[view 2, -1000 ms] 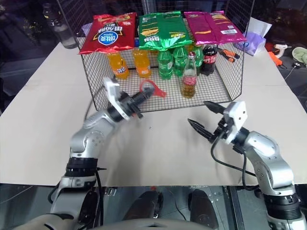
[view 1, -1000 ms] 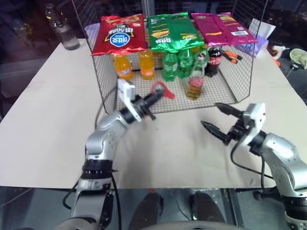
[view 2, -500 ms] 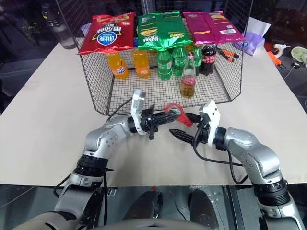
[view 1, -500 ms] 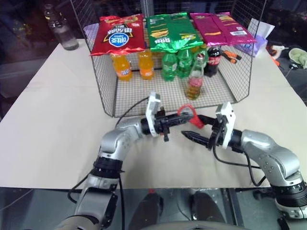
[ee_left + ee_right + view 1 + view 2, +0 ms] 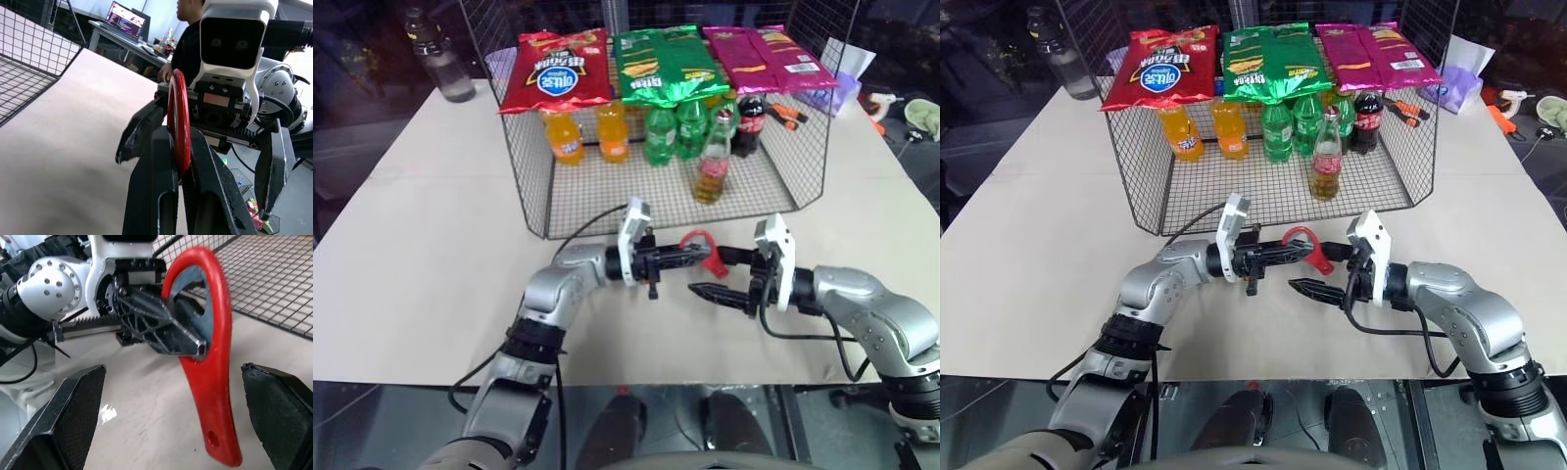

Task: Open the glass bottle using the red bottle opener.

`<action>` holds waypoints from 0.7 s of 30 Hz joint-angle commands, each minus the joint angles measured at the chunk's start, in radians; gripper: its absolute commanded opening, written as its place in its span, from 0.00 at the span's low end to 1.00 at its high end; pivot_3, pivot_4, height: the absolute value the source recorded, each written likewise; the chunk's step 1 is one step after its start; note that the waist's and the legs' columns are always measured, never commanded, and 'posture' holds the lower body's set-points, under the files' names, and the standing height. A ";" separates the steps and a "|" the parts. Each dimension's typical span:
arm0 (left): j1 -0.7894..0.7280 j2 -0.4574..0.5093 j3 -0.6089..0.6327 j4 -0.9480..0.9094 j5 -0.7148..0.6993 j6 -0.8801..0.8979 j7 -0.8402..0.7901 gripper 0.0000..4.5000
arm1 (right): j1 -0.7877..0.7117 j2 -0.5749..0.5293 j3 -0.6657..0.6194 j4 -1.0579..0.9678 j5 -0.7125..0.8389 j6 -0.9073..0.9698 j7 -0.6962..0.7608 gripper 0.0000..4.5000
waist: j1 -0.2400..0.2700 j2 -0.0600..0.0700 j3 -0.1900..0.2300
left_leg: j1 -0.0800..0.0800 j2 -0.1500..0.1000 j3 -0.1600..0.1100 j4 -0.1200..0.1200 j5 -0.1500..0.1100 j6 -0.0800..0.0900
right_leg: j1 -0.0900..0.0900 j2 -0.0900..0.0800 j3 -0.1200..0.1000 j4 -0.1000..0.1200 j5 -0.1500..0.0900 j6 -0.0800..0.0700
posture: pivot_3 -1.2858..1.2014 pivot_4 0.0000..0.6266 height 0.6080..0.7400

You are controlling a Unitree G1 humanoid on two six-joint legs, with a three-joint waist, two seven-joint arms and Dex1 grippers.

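While our left gripper (image 5: 1285, 252) is clamped on the ring head of the red bottle opener (image 5: 1310, 247), our right gripper (image 5: 1320, 270) faces it with fingers spread wide, either side of the hanging handle and not touching. We judge the opener light, stiff and slick, best taken flat across the handle. Well apart, the glass bottle (image 5: 1326, 155) stands upright and capped inside the wire basket (image 5: 1141, 191); it looks breakable and top-heavy, so we would steady it low on the body.
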 commanded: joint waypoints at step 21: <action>0.016 -0.032 0.040 -0.011 0.074 -0.120 0.063 0.30 | 0.010 0.030 0.014 -0.009 -0.056 -0.033 0.014 0.00 | 0.000 0.000 0.000 | 0.000 0.000 0.000 0.000 0.000 0.000 | 0.000 0.000 0.000 0.000 0.000 0.000 | 0.52 0.24 1.00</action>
